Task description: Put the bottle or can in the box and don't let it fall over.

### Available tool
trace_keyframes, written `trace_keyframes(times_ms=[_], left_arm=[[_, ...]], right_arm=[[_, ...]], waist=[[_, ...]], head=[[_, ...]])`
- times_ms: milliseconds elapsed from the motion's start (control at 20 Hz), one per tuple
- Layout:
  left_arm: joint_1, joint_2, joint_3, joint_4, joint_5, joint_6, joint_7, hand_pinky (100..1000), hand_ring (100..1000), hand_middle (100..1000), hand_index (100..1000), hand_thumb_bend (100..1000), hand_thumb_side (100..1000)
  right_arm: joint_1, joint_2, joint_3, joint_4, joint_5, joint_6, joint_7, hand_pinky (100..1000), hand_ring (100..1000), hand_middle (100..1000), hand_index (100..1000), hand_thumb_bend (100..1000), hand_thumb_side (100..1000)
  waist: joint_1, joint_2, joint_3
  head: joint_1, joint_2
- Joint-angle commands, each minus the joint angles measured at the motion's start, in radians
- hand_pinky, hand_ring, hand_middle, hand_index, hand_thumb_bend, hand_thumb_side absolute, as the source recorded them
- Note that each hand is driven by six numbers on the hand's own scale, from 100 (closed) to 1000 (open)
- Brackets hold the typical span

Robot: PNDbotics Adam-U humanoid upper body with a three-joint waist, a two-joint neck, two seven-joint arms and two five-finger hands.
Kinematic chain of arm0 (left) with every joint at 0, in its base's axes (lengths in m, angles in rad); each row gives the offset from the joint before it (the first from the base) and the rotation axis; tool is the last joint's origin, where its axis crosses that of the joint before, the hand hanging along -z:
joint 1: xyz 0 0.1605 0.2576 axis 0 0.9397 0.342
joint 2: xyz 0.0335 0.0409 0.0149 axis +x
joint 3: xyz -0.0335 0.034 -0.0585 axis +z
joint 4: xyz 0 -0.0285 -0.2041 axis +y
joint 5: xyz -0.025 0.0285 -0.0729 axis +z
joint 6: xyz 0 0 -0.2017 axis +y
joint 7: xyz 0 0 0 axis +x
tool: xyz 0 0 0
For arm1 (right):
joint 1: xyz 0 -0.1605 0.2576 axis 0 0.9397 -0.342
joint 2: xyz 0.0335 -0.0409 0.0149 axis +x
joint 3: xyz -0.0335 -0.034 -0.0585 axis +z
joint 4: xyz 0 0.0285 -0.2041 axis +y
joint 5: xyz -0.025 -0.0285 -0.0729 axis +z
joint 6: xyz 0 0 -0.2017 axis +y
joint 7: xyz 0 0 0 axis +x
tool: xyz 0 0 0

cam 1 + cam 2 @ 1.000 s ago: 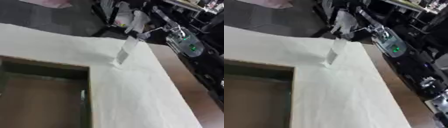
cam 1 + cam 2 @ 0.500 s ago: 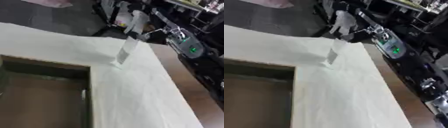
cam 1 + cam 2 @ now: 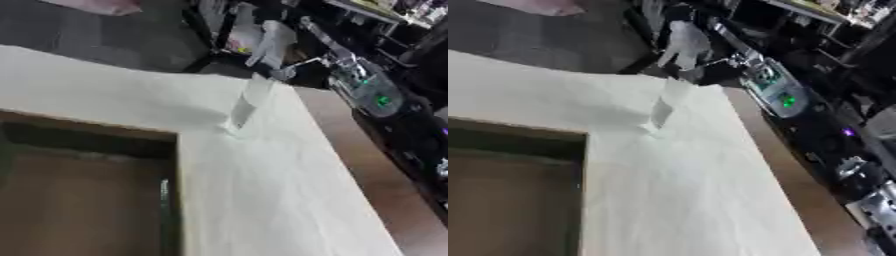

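A pale bench point(image 3: 289, 200) fills most of both views, lying askew, its right edge running from the far middle down to the near right corner. Beyond it lies a dark floor point(image 3: 105, 35), and along the right side a brown strip point(image 3: 350, 135) borders the bench, with dark gear past it, among it a round device with a green light point(image 3: 381, 100). The box point(image 3: 79, 200) takes up the near left part of the views: an open brown box with a dark far wall and a brown bottom, its right wall just beside the bare middle of the bench. The bottle point(image 3: 247, 102), clear and pale, stands on the bench near the far right corner, well apart from the box and outside it; it looks tilted, but so does the whole picture, and its base rests on the bench. Behind the bottle's top, past the bench edge, there is a blurred white and grey shape point(image 3: 269, 40) against the dark; what it is cannot be made out. The right hand shows in both views, wide open; the left hand shows in neither.
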Motion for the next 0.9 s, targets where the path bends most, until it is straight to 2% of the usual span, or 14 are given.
trace_keyframes(times_ms=[50,250,650,800,900], left_arm=[[0.010,0.009,0.008,-0.012,-0.005,0.007,0.001,608,361,767,842,140,857],[0.011,0.006,0.010,-0.012,-0.007,0.010,0.003,608,361,764,842,139,855],[0.010,0.002,0.012,-0.012,-0.008,0.011,0.005,609,360,763,842,139,856],[0.011,0.000,0.012,-0.012,-0.010,0.012,0.005,609,360,762,842,139,857],[0.011,0.000,0.012,-0.012,-0.011,0.012,0.005,609,360,762,843,140,857]], right_arm=[[-0.013,-0.038,-0.012,-0.016,-0.013,0.005,-0.007,863,756,734,754,390,100],[-0.011,-0.033,-0.009,-0.019,-0.015,0.012,-0.005,852,701,673,716,312,100],[-0.006,-0.028,-0.006,-0.029,-0.037,0.019,0.028,823,652,625,690,331,100],[-0.006,-0.027,-0.008,-0.029,-0.049,0.021,0.025,792,588,568,635,250,100],[-0.007,-0.026,-0.008,-0.030,-0.065,0.022,0.013,777,555,533,599,237,100]], waist=[[0.003,-0.027,-0.003],[0.000,-0.028,-0.002],[0.000,-0.026,-0.004],[0.000,-0.024,-0.004],[0.001,-0.024,-0.004]], head=[[-0.006,-0.002],[-0.006,-0.002],[-0.007,-0.002],[-0.009,-0.001],[-0.010,0.000]])
